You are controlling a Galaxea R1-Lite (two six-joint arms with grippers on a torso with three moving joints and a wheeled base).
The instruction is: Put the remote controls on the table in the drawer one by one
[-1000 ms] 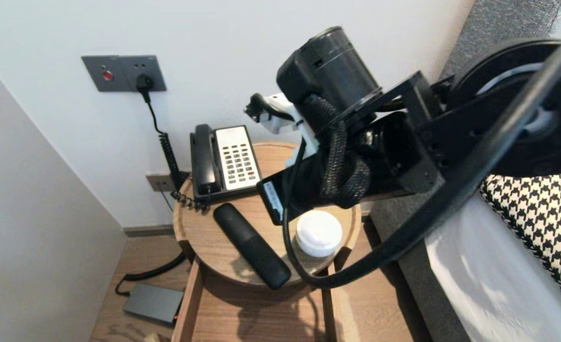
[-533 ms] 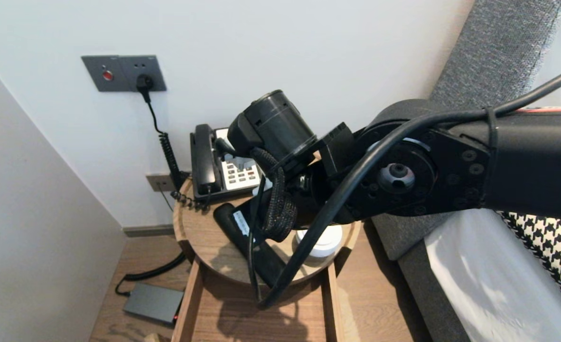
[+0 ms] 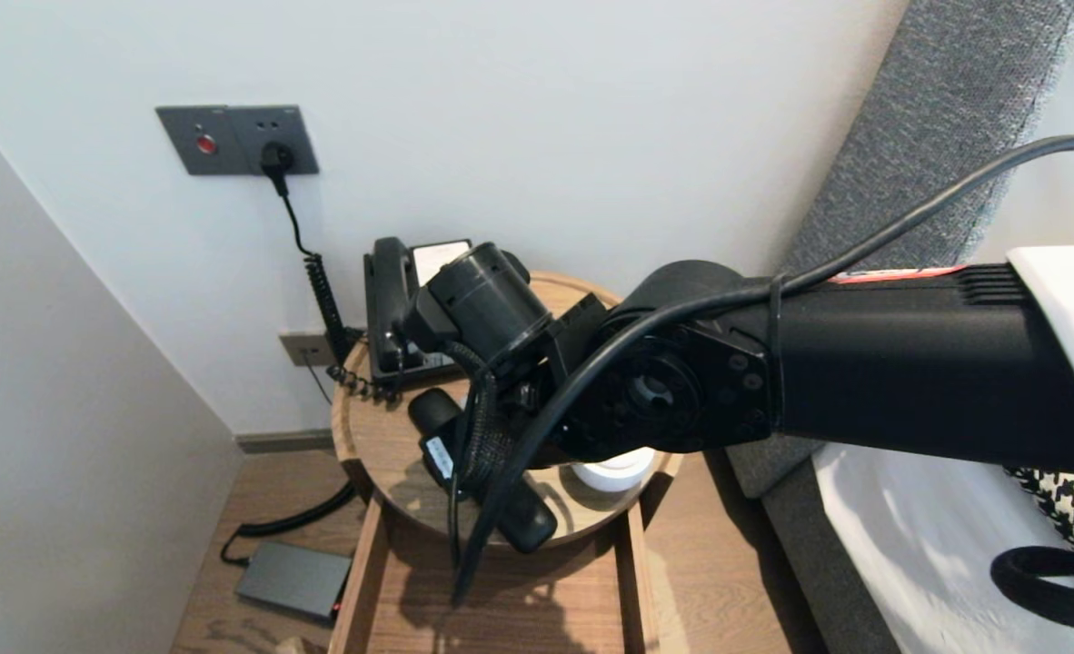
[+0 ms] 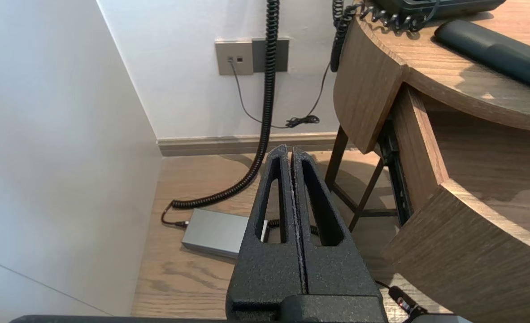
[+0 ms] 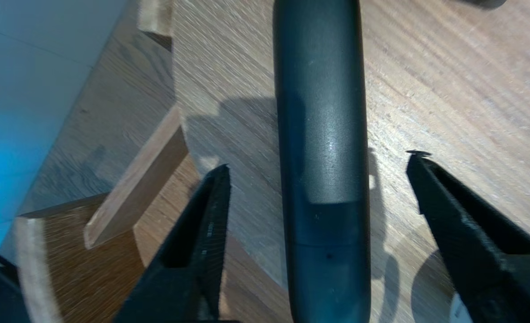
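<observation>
1. The left end effector (image 4: pixel 291 150) is parked low beside the left edge of the desk (image 3: pixel 346 427). Its fingers are pressed together and nothing is held. A grey box (image 4: pixel 215 233) is seen on the floor beyond it.
2. The black bar (image 5: pixel 321 112) is laid flat on the front left part of the desk. Its long axis is slanted from the telephone (image 3: pixel 390 300) at the back left edge down to the front edge, above the open drawer (image 3: pixel 537 609).
3. The right end effector (image 5: pixel 319 161) is held straight above the bar, so this arm is by far the nearer one. Its fingers are spread wide, one on each side of the bar, and neither is seen to touch it. The bar's long axis is set crosswise to the line between the fingertips.
4. A white lidded cup (image 3: pixel 614 472) is placed just beside the bar, near the front right edge, and is partly hidden by the arm.
</observation>
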